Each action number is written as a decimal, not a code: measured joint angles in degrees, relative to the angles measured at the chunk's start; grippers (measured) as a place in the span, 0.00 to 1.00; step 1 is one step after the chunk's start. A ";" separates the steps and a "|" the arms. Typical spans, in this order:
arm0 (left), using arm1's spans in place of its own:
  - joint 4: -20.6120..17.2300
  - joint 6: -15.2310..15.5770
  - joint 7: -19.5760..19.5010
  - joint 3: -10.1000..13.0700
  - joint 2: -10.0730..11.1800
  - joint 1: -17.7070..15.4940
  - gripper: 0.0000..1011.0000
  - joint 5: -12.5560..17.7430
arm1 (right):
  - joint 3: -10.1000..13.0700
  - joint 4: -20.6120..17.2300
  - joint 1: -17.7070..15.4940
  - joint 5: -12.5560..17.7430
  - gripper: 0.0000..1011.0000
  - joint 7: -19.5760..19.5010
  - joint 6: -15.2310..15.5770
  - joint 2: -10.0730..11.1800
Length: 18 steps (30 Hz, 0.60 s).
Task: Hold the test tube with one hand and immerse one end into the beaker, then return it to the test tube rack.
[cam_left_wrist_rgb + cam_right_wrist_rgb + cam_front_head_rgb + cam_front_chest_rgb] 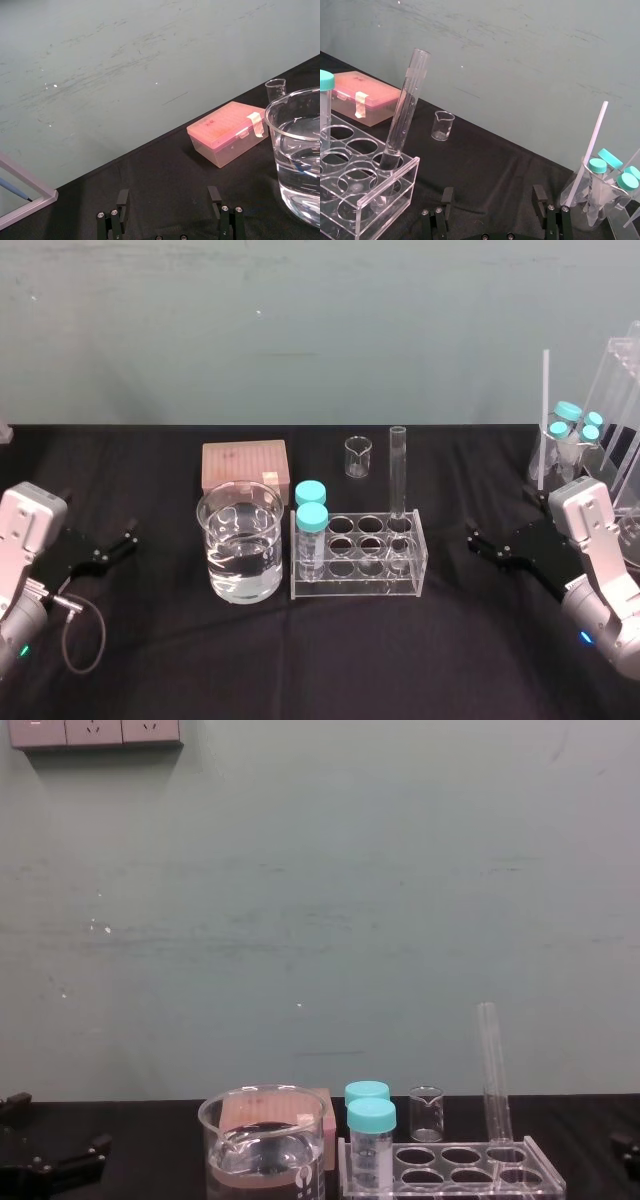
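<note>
The test tube [398,475] stands upright in the back right hole of the test tube rack [358,580], and it rises tall in the right wrist view [404,117]. The beaker [240,540], part full of clear liquid, sits just left of the rack [450,1170] and at the right edge of the left wrist view [297,150]. My left gripper [118,545] rests low at the table's left, open and holding nothing [168,200]. My right gripper [487,545] sits at the right of the rack, open and holding nothing [493,197]. Neither touches the glassware.
Two teal-capped vials [311,520] stand in the rack's left holes. A pink tip box [245,465] and a tiny beaker [357,456] lie behind. At the far right a flask with more teal-capped vials [570,435] and a clear stand [615,390] crowd my right arm.
</note>
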 joint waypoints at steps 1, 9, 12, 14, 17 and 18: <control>0.00 0.00 0.00 0.00 0.00 0.00 0.99 0.00 | 0.00 0.00 0.00 0.00 0.99 0.00 0.00 0.00; 0.00 0.00 0.00 0.00 0.00 0.00 0.99 0.00 | 0.00 0.00 0.00 0.00 0.99 0.00 0.00 0.00; 0.00 0.00 0.00 0.00 0.00 0.00 0.99 0.00 | 0.00 0.00 0.00 0.00 0.99 0.00 0.00 0.00; 0.00 0.00 0.00 0.00 0.00 0.00 0.99 0.00 | 0.00 0.00 0.00 0.00 0.99 0.00 0.00 0.00; 0.00 0.00 0.00 0.00 0.00 0.00 0.99 0.00 | 0.00 0.00 0.00 0.00 0.99 0.00 0.00 0.00; 0.00 0.00 0.00 0.00 0.00 0.00 0.99 0.00 | 0.00 0.00 0.00 0.00 0.99 0.00 0.00 0.00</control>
